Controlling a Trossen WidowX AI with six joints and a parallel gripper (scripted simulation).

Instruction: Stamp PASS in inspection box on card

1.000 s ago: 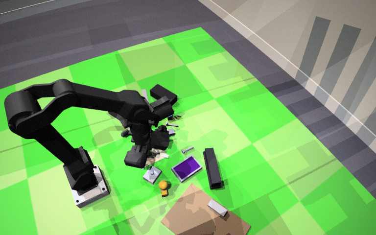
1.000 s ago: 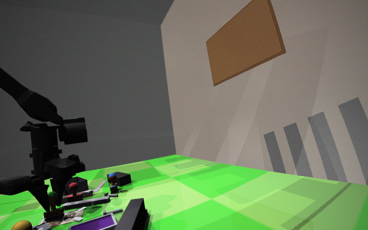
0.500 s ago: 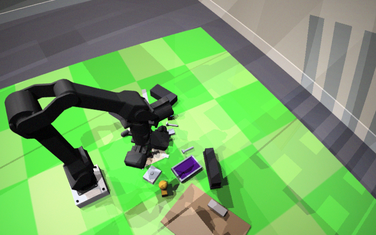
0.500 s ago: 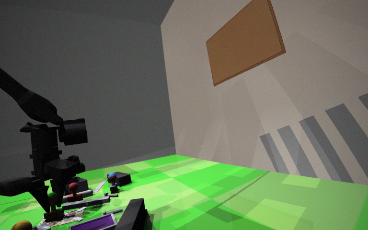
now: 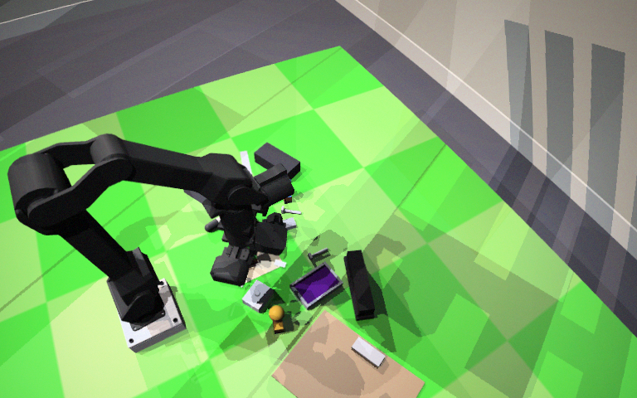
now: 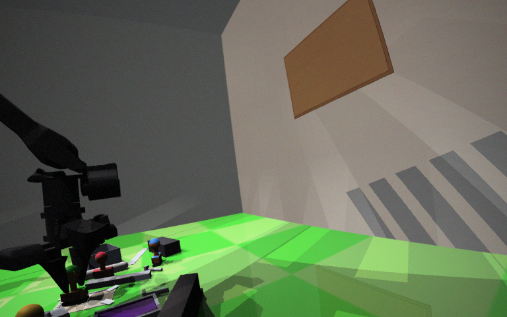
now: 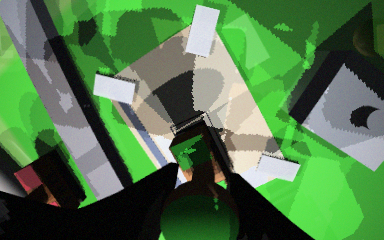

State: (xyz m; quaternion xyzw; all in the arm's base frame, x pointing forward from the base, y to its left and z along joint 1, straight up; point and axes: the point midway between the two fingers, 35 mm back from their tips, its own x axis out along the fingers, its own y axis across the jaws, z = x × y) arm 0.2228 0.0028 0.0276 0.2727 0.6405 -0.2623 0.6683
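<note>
My gripper (image 6: pixel 74 286) (image 7: pixel 202 176) is shut on the green-knobbed stamp (image 6: pixel 72 275) (image 7: pixel 202 170), which stands roughly upright low over the cream card (image 6: pixel 102 298) (image 7: pixel 242 100) (image 5: pixel 262 268). I cannot tell whether its base touches the card. A thin box outline shows on the card just beyond the base in the wrist view; the stamp hides the rest of that area. White tabs lie at the card's corners. The purple ink pad (image 5: pixel 317 284) (image 6: pixel 131 310) lies in its grey tray beyond the card. The stamp's lettering is not visible.
A grey block with a knob (image 5: pixel 257 294) (image 7: pixel 337 112) and a yellow stamp (image 5: pixel 276 313) (image 6: pixel 30 310) stand near the card. A red stamp (image 6: pixel 100 257) and a long grey bar (image 6: pixel 119 279) (image 7: pixel 65 105) flank it. A black bar (image 5: pixel 359 286) stands beyond the pad; a blue stamp (image 6: pixel 154 242) is farther back.
</note>
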